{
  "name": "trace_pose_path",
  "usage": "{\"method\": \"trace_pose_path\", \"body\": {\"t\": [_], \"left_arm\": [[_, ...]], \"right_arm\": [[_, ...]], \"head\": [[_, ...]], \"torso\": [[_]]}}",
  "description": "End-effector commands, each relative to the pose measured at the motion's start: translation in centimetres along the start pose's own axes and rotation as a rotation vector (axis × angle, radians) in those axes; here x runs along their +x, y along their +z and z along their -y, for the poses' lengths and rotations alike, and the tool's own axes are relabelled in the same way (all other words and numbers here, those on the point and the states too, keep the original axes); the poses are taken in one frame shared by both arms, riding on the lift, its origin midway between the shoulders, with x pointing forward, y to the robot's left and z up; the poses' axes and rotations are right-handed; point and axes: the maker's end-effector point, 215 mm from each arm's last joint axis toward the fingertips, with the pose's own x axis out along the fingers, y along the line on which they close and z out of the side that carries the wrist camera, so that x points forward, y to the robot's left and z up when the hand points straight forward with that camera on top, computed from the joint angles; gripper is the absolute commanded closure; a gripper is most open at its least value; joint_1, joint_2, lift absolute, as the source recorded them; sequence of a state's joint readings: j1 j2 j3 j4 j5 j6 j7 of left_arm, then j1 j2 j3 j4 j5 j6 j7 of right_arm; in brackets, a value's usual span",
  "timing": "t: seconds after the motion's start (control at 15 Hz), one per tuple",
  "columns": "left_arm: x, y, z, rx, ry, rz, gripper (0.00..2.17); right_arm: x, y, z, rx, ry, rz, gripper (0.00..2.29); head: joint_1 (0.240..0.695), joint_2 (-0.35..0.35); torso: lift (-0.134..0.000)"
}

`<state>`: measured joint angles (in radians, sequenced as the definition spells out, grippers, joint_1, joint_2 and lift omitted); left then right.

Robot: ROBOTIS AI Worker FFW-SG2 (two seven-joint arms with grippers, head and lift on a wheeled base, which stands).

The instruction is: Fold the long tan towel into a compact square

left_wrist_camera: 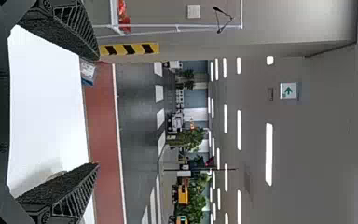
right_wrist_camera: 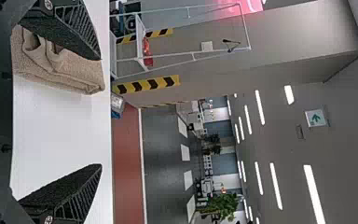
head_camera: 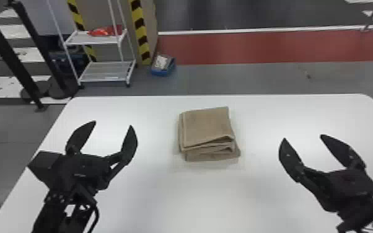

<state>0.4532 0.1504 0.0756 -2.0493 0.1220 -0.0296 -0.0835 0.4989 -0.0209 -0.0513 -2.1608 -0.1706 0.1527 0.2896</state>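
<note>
The towel (head_camera: 207, 127) sits in the head view as a small, thick pile on the white table (head_camera: 151, 192), between your two grippers and apart from both. It looks almost done, so your job now is likely just to make it neat, or to leave it be. The low layers poke out on the near side, most at the right corner. If you fix that, bring the fingers in low and push the loose edge in softly. Rest the other hand on top so the pile does not slide. Don't pinch one layer and pull, or the folds may come undone. Your left gripper (head_camera: 113, 123) and right gripper (head_camera: 303, 137) both have their fingers spread wide and hold nothing. Past the table stand a white rack (head_camera: 102, 40) and a blue box (head_camera: 163, 65) on the gray floor (head_camera: 241, 79), with a red strip (head_camera: 257, 46) behind.

In the left wrist view, a wide gap sits between the fingers, with the table past it. Farther off are trees (left_wrist_camera: 189, 140) and a green sign (left_wrist_camera: 288, 90).

In the right wrist view, the towel shows past one finger, its folds soft and puffy. A light press could flatten them.
</note>
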Motion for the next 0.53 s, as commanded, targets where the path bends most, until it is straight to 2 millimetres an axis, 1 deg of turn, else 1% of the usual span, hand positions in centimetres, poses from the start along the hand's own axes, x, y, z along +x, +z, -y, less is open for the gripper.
{"method": "trace_pose_path", "body": {"t": [0.0, 0.2, 0.33, 0.4, 0.47], "left_arm": [[0.1, 0.1, 0.1, -0.002, -0.001, 0.001, 0.09], [0.1, -0.3, 0.1, -0.003, 0.0, -0.007, 0.09], [0.1, -0.3, 0.0, -0.004, 0.001, -0.007, 0.09], [0.1, -0.3, -0.1, -0.009, 0.002, -0.006, 0.09], [0.2, -0.2, -0.1, -0.01, 0.003, -0.004, 0.09]], "right_arm": [[-0.1, -0.1, -0.1, 0.002, 0.002, -0.002, 0.06], [0.0, 0.3, -0.2, 0.009, 0.004, 0.006, 0.08], [0.0, 0.1, -0.2, 0.011, 0.005, 0.0, 0.08], [0.0, -0.7, -0.2, 0.03, 0.009, -0.025, 0.08], [0.1, -1.0, -0.3, 0.045, 0.011, -0.038, 0.09]], "head": [[0.695, 0.092], [0.695, 0.092], [0.695, 0.092], [0.695, 0.092], [0.695, 0.093]], "torso": [[-0.123], [-0.123], [-0.123], [-0.123], [-0.123]]}}
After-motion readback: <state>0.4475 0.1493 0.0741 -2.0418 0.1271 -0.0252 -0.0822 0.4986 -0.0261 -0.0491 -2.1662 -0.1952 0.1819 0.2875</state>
